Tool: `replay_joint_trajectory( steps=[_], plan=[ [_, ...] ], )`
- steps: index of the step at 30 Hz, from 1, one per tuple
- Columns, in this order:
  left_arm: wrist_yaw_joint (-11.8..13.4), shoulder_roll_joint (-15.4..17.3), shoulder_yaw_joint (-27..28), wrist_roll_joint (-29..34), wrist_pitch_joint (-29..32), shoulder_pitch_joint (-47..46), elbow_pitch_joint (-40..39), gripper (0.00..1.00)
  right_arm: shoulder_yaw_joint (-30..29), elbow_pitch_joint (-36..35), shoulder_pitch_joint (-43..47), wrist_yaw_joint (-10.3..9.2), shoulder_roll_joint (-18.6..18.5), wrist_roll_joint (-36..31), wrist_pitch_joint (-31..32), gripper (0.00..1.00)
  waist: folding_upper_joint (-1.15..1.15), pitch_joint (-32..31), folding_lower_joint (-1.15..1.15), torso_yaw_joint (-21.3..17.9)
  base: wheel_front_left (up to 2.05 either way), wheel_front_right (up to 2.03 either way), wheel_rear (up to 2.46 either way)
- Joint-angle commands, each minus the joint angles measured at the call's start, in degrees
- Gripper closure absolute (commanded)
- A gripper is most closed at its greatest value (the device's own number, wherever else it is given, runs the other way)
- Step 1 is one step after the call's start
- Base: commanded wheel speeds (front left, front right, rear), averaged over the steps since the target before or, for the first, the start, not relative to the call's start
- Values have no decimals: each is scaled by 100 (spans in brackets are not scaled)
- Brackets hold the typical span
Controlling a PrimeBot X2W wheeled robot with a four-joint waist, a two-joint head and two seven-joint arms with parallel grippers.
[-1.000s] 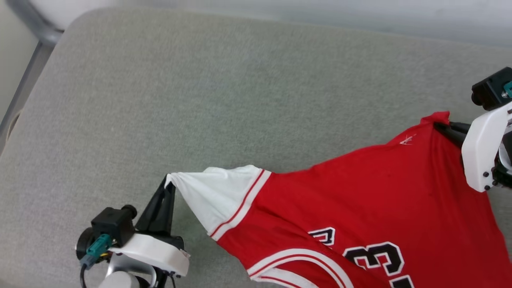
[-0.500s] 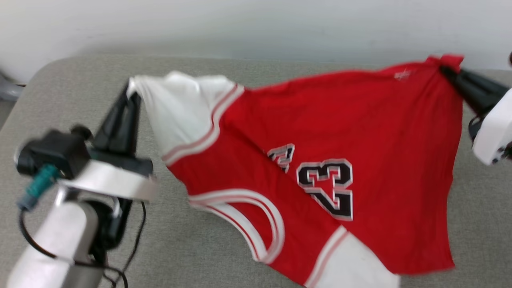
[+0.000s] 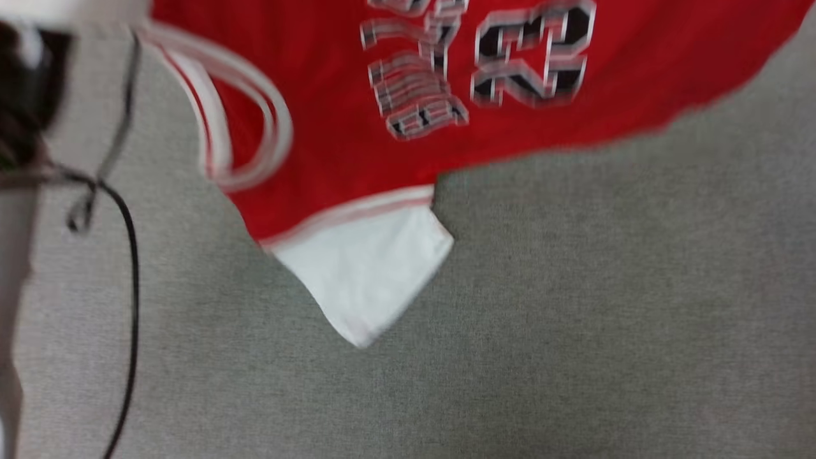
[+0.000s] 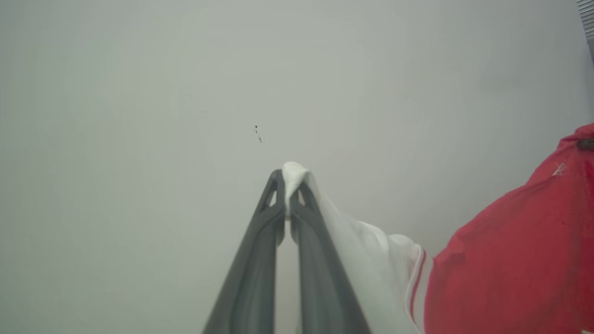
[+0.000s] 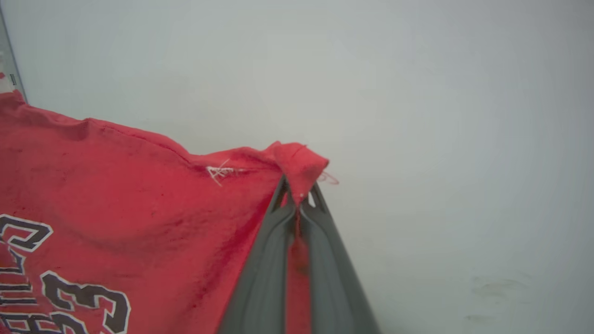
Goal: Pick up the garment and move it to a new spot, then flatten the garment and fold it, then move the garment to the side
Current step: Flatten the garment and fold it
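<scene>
Grey woven cloth (image 3: 574, 319), rough like upholstery, covers the lower half of the head view. Behind both wrist views stands a plain pale wall (image 4: 139, 93). The garment (image 3: 357, 146) is held up in the air over this surface. In the head view, which is smeared by motion, it spreads from 10 to 2 o'clock.

At 9 o'clock in that view a pale forearm (image 3: 11, 287) shows at the edge, very blurred, and beside it a black cable (image 3: 132, 268) runs down toward 7 o'clock.

The left gripper (image 4: 288, 178) points to 12 o'clock in its own view. Its two long dark fingers are pressed together on the tip of a white sleeve (image 4: 362, 250), which drapes from there toward 4 o'clock into the red body. The right gripper (image 5: 299, 185) also points to 12 o'clock and is clamped on a bunched red corner. The cloth stretches from it toward 9 o'clock.

The fabric is thin and soft, with light creases. The other white sleeve (image 3: 363, 274) hangs as a point toward 6 o'clock, joined to the red by a striped red-white band. A curved striped trim (image 3: 255, 127) lies at 10 o'clock. A small white thread stitch (image 5: 218, 172) sits just beside the pinched corner.

The print (image 3: 529, 51) is black with a white outline. The number 23 can be made out, but the letters next to it are too blurred to read.
</scene>
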Motion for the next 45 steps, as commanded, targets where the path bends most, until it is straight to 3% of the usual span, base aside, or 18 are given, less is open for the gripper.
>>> replay_joint_trajectory(
  steps=[1, 13, 21, 32, 45],
  plan=[
    [-46, -4, -3, 44, 3, -310, 103, 100, -33, 63, -311, -6, 85, -59, 8, 100, 0, 516, 0, -52, 0, 0, 0],
    [-585, -87, -120, 382, -138, -3565, 1857, 100, 405, 1561, -3416, -6, 495, -852, -356, 100, 0, 1535, 0, -41, 0, 0, 0],
    [-714, -166, -299, 433, -399, -4515, 2736, 100, 841, 2812, -4582, -6, 533, -903, -1073, 100, 0, 1723, 0, 7, 0, 0, 0],
    [-780, -41, -623, 248, -909, -3289, 3280, 100, 1742, 3579, -3790, -6, 329, -173, -1715, 100, 0, 1783, 0, -5, 0, 0, 0],
    [-202, 174, -496, -227, -1366, 147, 2343, 100, 2712, 2894, -1101, -7, -138, 876, -2240, 100, 0, 1004, 0, -67, 0, 0, 0]
  ],
)
